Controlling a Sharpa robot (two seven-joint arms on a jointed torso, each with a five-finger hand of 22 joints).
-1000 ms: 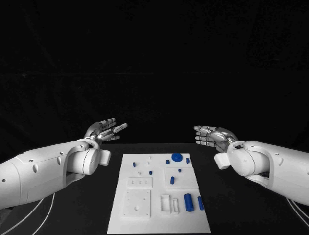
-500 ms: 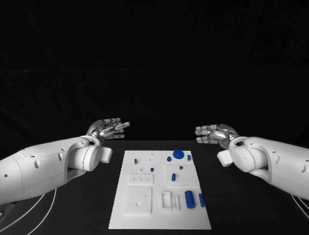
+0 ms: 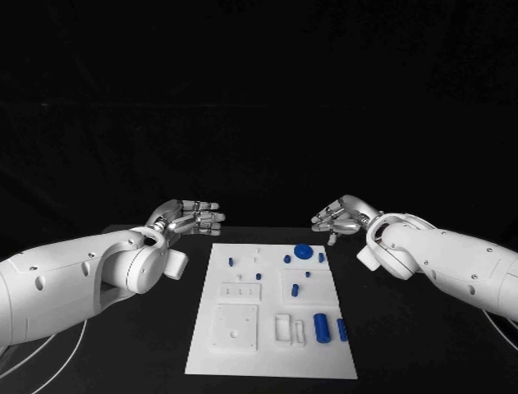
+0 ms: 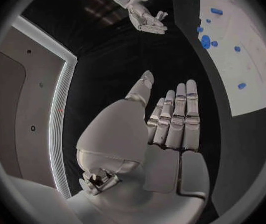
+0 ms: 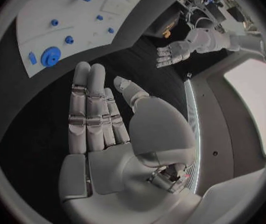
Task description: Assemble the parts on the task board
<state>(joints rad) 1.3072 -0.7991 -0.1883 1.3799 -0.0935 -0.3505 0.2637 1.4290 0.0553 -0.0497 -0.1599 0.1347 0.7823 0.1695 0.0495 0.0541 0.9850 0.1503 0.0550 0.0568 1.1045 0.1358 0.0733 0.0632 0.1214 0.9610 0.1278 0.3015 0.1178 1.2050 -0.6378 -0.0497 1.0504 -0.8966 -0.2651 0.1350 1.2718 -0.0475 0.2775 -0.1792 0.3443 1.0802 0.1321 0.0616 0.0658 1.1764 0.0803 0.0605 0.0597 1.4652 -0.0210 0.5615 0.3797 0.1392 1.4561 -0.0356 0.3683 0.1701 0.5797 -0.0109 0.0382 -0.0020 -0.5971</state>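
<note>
Both hands empty with fingers apart: left hand [image 3: 188, 218] and right hand [image 3: 339, 218] hover by the far end of the task board [image 3: 249, 353]. Parts lie on it, blue gear [image 3: 301, 250] at far end; probably light, rigid, smooth plastic, so pinch by the rim

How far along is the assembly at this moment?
Nothing looks assembled by the hands yet. The left hand and right hand hover open beyond the far end of the task board, holding nothing. The blue parts, such as the gear and the cylinder, sit untouched, so all the work remains.
</note>
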